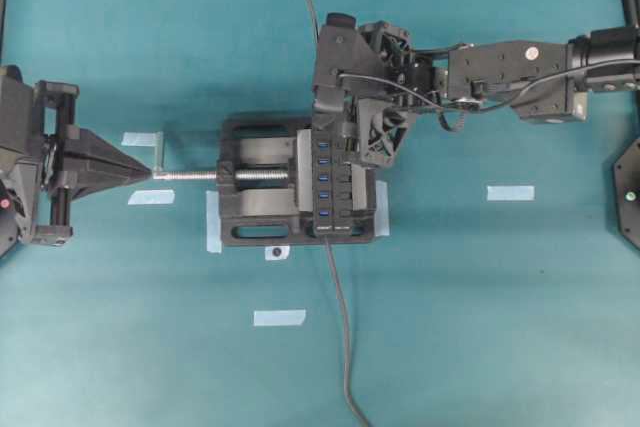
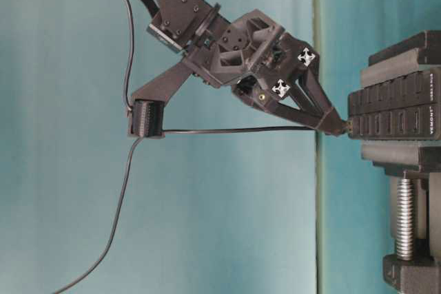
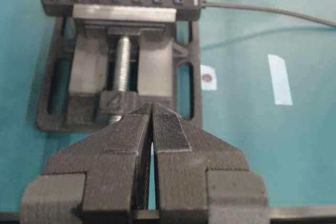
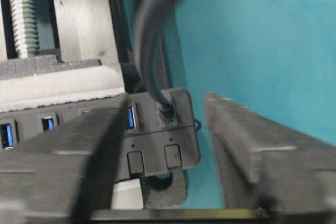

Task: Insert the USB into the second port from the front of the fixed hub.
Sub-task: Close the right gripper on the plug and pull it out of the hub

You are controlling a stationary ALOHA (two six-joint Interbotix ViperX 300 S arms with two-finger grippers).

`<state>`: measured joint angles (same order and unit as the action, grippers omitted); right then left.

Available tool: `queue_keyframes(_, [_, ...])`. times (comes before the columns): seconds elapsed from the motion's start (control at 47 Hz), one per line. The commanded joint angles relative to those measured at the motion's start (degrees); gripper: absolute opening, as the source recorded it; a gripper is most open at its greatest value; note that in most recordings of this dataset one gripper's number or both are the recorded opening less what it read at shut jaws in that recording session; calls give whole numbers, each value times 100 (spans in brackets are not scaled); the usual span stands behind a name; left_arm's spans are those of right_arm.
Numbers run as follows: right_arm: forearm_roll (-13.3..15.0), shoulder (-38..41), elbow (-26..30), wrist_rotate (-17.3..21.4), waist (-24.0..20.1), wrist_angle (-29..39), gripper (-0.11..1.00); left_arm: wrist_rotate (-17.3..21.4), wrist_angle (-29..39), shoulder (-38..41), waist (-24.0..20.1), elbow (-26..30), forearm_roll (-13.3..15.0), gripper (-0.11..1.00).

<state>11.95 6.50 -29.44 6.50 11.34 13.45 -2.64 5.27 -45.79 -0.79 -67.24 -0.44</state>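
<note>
The fixed hub [image 1: 335, 187] is a long black bar with a row of blue ports, clamped in a vise. The USB [image 4: 167, 109] is a small black plug standing in the end port, at the end away from the hub's own cable. Its dark cable [image 2: 234, 129] trails off the plug. My right gripper [image 4: 167, 99] straddles that plug with both fingers apart and blurred, neither touching it. From table level the right gripper [image 2: 337, 126] is tip-on to the hub [image 2: 393, 111]. Far off to the left, my left gripper [image 1: 150, 175] is shut and empty.
The black vise [image 1: 260, 192] has a silver screw [image 1: 190, 175] pointing at the left gripper's tips. The hub's own cable [image 1: 343, 327] runs to the near edge. Pale tape strips [image 1: 510, 192] lie on the teal table.
</note>
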Motion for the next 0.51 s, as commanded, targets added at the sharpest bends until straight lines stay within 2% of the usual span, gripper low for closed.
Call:
queue_keyframes(0.0, [-9,-97,149,18,-26,-18,47,-26,-26,9,-9,53,-9,0])
queue_keyframes(0.234, [-9,-114,132,9,-53,-26,15,-26,-35,9,-9,53,-9,0])
queue_keyframes(0.404, [-9,-141,123,0,-62,-44,5,-18,-26,9,-9,53,-9,0])
queue_keyframes(0.489, [-9,-149,123,0,-70,-35,4,-26,-26,9,-9,44,0,0])
